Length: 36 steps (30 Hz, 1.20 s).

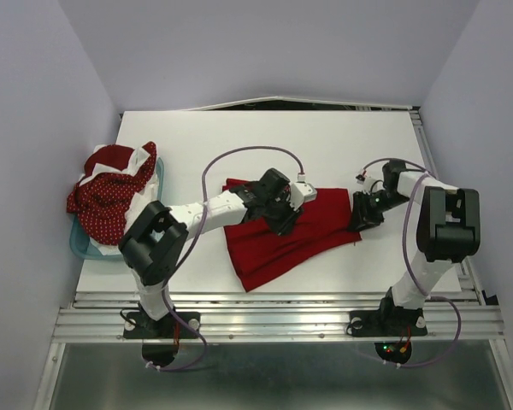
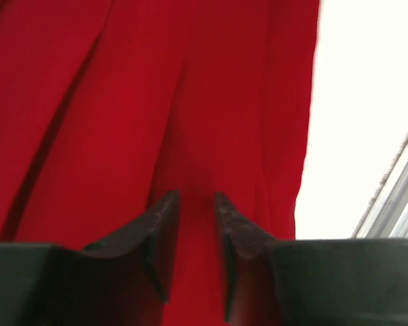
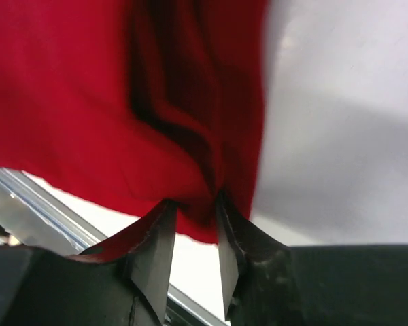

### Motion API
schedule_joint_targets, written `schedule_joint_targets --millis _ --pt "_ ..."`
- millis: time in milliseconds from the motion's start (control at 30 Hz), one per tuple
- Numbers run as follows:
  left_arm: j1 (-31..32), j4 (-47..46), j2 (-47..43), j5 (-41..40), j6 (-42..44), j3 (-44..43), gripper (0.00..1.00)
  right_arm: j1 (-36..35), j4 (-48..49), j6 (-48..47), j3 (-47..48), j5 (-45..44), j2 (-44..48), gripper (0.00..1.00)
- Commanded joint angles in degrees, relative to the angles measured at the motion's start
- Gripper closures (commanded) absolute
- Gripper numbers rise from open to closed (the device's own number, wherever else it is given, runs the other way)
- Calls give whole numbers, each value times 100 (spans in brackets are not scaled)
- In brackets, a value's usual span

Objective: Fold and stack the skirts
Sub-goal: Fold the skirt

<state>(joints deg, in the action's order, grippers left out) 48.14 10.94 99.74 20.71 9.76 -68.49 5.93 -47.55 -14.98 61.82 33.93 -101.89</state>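
The bright red pleated skirt (image 1: 282, 243) lies spread across the middle of the white table (image 1: 325, 145). My left gripper (image 1: 284, 218) is just above the skirt's middle. In the left wrist view its jaws (image 2: 196, 197) stand a narrow gap apart, with flat red skirt (image 2: 122, 102) between and beyond them. My right gripper (image 1: 359, 220) is at the skirt's right edge. In the right wrist view its fingertips (image 3: 192, 202) have the skirt's edge (image 3: 68, 102) bunched between them, creases running into the tips. A dark red white-dotted skirt (image 1: 103, 205) and a white skirt (image 1: 139, 161) are heaped at the left.
A shallow teal tub (image 1: 84, 243) under the heap sits at the table's left edge. A metal rail (image 1: 282, 299) runs along the near edge, and also shows as the rail (image 2: 394, 190) in the left wrist view. Walls close in on three sides.
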Motion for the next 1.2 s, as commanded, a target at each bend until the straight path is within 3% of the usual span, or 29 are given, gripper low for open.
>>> schedule_joint_targets --millis 0,200,333,433,533,733,933,1167 --pt "-461 58 387 153 -439 -235 67 4 737 645 356 193 -287 66" --pt "-1139 197 502 21 -317 -349 71 -48 1494 1480 1121 456 -832 71" --pt "-1141 277 116 -216 157 -683 60 -48 1757 2077 1262 632 -553 63" --pt "-948 268 -60 -505 360 -964 55 4 2030 2587 877 729 53 54" --pt "-570 137 -26 -909 378 -1192 52 75 2276 3149 358 589 660 50" --pt "37 -92 571 -1394 219 -1693 51 127 2653 3967 -923 404 1372 50" --pt "301 -145 1248 -1386 105 -2185 51 127 3882 4354 -1944 438 1400 53" --pt "389 -153 1715 -1183 88 -2494 46 127 5000 4627 -2367 650 978 57"
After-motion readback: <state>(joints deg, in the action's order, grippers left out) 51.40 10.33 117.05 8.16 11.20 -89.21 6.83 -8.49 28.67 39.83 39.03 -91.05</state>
